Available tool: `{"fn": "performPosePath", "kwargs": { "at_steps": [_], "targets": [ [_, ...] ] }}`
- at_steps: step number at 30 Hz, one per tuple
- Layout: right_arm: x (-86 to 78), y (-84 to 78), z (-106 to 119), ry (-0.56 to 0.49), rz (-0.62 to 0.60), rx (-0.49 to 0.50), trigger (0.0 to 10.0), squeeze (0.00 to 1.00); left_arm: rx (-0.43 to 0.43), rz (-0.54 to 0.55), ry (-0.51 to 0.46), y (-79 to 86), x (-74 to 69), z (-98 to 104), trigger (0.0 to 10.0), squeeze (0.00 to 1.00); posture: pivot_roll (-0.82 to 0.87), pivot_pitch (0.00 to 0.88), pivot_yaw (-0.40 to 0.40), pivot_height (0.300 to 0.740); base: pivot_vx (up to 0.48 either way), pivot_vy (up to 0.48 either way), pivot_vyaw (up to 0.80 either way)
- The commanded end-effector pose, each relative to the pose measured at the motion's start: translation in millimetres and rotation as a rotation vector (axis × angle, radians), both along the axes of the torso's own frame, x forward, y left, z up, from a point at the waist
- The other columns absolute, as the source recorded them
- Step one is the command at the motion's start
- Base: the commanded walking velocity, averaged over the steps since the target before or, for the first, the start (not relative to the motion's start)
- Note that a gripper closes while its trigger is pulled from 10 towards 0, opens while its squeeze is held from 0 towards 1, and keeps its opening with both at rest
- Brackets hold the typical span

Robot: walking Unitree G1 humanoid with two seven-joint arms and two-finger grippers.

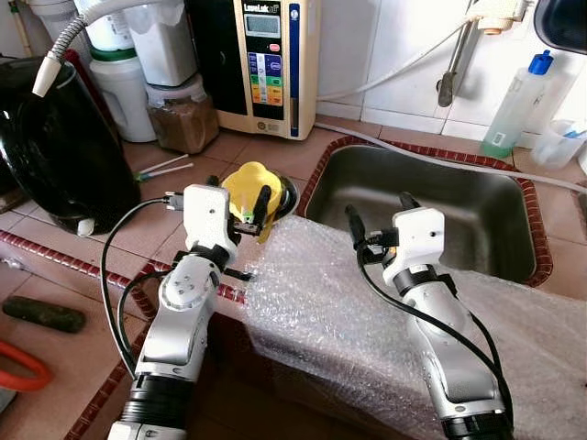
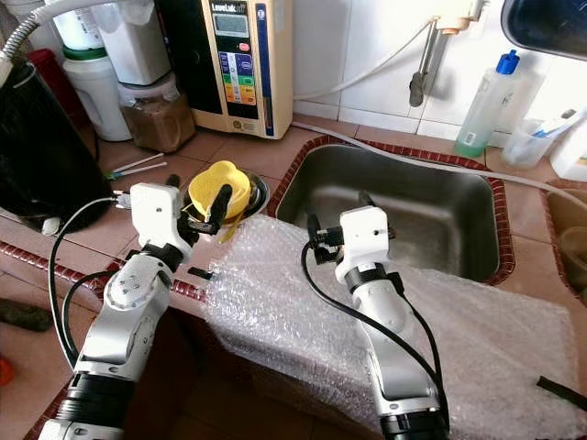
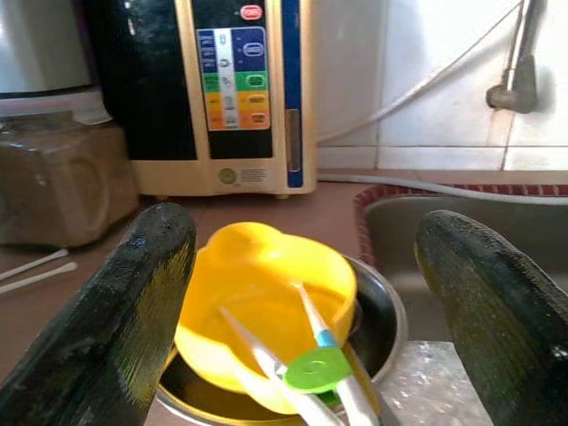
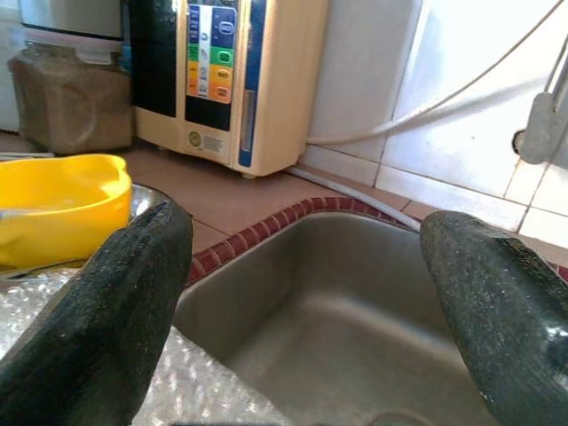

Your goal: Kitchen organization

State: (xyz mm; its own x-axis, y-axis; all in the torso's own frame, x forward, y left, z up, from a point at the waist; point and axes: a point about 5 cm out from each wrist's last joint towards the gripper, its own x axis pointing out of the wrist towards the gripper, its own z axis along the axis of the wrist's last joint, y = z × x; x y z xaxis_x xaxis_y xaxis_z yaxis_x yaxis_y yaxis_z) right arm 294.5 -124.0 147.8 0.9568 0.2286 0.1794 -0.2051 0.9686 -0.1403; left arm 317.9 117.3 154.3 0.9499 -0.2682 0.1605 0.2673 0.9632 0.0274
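Head views: the left gripper [image 1: 240, 203] is hovering right at the yellow bowl [image 1: 246, 182], which is sitting tilted inside a metal bowl [image 2: 260, 190] on the tiled counter [image 1: 275, 151], just beside the sink [image 1: 431, 206]; its fingers are standing apart, holding nothing; the right gripper [image 1: 381, 216] is waiting at the near sink rim above the bubble wrap [image 1: 367, 312], fingers likewise parted and empty.

Left wrist view: the two fingers [image 3: 133, 302] are flanking the yellow bowl, with thin sticks [image 3: 266, 364] and a green disc [image 3: 318, 369] lying across its near rim; judging from this, the grasp is going to need one finger inside the wall and one outside, clear of those sticks, and a slow closure so the bowl isn't sliding within the metal one.

Right wrist view: the spread fingers [image 4: 98, 311] are looking into the bare sink basin, the yellow bowl lying off to one side; this arm is probably best kept clear.
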Motion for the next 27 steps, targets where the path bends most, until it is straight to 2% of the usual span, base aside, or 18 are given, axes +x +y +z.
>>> {"fn": "performPosePath", "kwargs": {
  "at_steps": [1, 5, 9, 15, 16, 17, 18, 19, 20, 21, 24, 25, 26, 27],
  "targets": [
    [1.0, 5.8, 5.7, -0.023, 0.027, 0.003, 10.0, 0.00, 0.002, -0.042, 0.013, -1.7, -2.5, -2.3, 10.0, 0.00, 0.03, 0.000, 0.048, 0.740, 0.000, 0.000, 0.00],
    [0.2, 7.1, 5.0, -0.019, 0.039, 0.002, 10.0, 0.00, 0.020, -0.070, 0.012, -1.9, -5.1, -4.3, 10.0, 0.00, 0.02, 0.000, 0.047, 0.740, 0.000, 0.000, 0.00],
    [-3.7, 17.7, -1.0, 0.017, 0.119, 0.007, 10.0, 0.00, 0.062, -0.094, 0.059, 5.1, -10.5, -19.0, 10.0, 0.00, 0.03, 0.000, 0.047, 0.740, 0.000, 0.000, 0.00],
    [-6.3, 25.0, -1.4, 0.016, 0.158, 0.002, 10.0, 0.00, 0.066, -0.078, 0.091, 10.3, -5.4, -26.8, 10.0, 0.00, 0.03, 0.000, 0.049, 0.740, 0.000, 0.000, 0.00],
    [-6.4, 25.6, -1.0, 0.015, 0.164, -0.002, 10.0, 0.00, 0.063, -0.085, 0.089, 10.2, -4.8, -26.7, 7.4, 0.00, 0.02, 0.000, 0.050, 0.740, 0.000, 0.000, 0.00],
    [-6.5, 25.9, -0.7, 0.013, 0.169, -0.004, 10.0, 0.00, 0.062, -0.090, 0.087, 10.2, -4.4, -26.6, 7.4, 0.00, 0.02, 0.000, 0.051, 0.740, 0.000, 0.000, 0.00],
    [-6.7, 25.8, -0.3, 0.013, 0.174, -0.005, 10.0, 0.00, 0.068, -0.098, 0.084, 10.2, -3.7, -26.4, 3.8, 0.00, 0.02, 0.000, 0.051, 0.740, 0.000, 0.000, 0.00],
    [-6.7, 25.8, -0.3, 0.013, 0.174, -0.005, 10.0, 0.00, 0.068, -0.098, 0.084, 10.2, -3.7, -26.4, 3.8, 0.00, 0.02, 0.000, 0.051, 0.740, 0.000, 0.000, 0.00],
    [-6.6, 25.6, -0.4, 0.013, 0.175, -0.004, 10.0, 0.00, 0.069, -0.099, 0.086, 10.1, -3.4, -26.4, 1.1, 0.00, 0.02, 0.000, 0.052, 0.740, 0.000, 0.000, 0.00],
    [-6.7, 25.1, -1.0, 0.016, 0.177, -0.005, 10.0, 0.00, 0.070, -0.108, 0.085, 9.0, -2.6, -26.2, 0.0, 0.00, 0.02, 0.000, 0.052, 0.740, 0.000, 0.000, 0.00],
    [-6.7, 25.1, -1.7, 0.019, 0.179, -0.007, 10.0, 0.00, 0.074, -0.109, 0.083, 8.7, -1.8, -26.3, 0.0, 0.00, 0.02, 0.000, 0.053, 0.740, 0.000, 0.000, 0.00],
    [-6.7, 25.4, -2.1, 0.021, 0.181, -0.008, 10.0, 0.00, 0.078, -0.107, 0.085, 8.7, -1.1, -27.1, 1.1, 0.00, 0.02, 0.000, 0.053, 0.740, 0.000, 0.000, 0.00],
    [-6.7, 25.4, -2.1, 0.021, 0.181, -0.008, 10.0, 0.00, 0.078, -0.107, 0.085, 8.7, -1.1, -27.1, 1.1, 0.00, 0.02, 0.000, 0.053, 0.740, 0.000, 0.000, 0.00],
    [-6.4, 25.6, -2.0, 0.021, 0.182, -0.008, 10.0, 0.00, 0.080, -0.106, 0.087, 8.6, -0.6, -27.8, 0.6, 0.00, 0.02, 0.000, 0.054, 0.740, 0.000, 0.000, 0.00]
  ]
}}
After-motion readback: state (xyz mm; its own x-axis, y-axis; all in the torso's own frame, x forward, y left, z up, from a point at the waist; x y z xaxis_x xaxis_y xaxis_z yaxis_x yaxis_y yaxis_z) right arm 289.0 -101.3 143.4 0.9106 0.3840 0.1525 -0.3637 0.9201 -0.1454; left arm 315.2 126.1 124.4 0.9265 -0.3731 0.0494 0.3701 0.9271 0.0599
